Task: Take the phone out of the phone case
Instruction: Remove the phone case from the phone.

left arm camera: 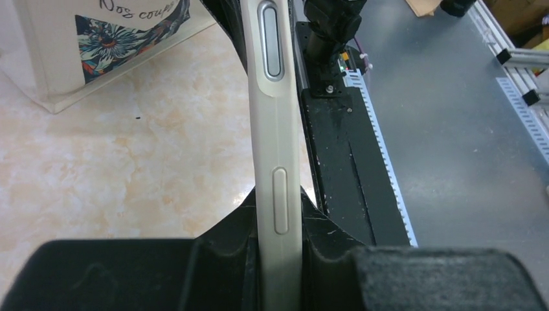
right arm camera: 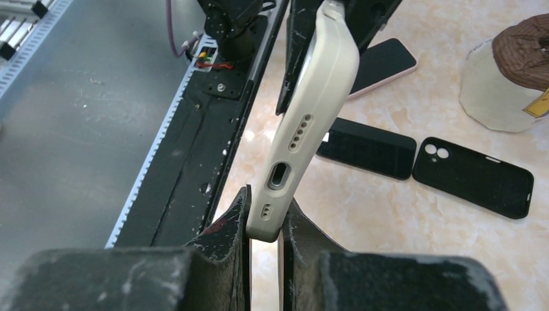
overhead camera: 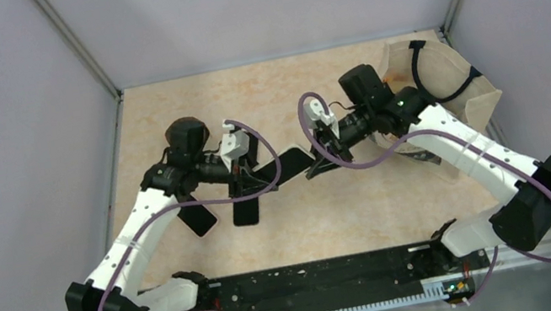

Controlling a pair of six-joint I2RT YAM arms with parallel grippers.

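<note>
**Both Grips on the Cased Phone**

Left of centre, a black case (right arm camera: pixel 472 175) and, nearer the tabletop's near edge, a black handset (right arm camera: pixel 367 148) lie flat. Above the middle, my left gripper (left arm camera: pixel 280 227) clamps one end of the cream phone case (left arm camera: pixel 278 129), with the phone (overhead camera: pixel 290 161) inside. My right gripper (right arm camera: pixel 265 220) pinches its port end. A bag (overhead camera: pixel 447 82) fills the far right corner.

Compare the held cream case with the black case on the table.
The cream case is pale; the black case is dark. The cream case is held off the table by the left end effector and right end effector; the black case lies flat on it. Both are phone cases.
</note>
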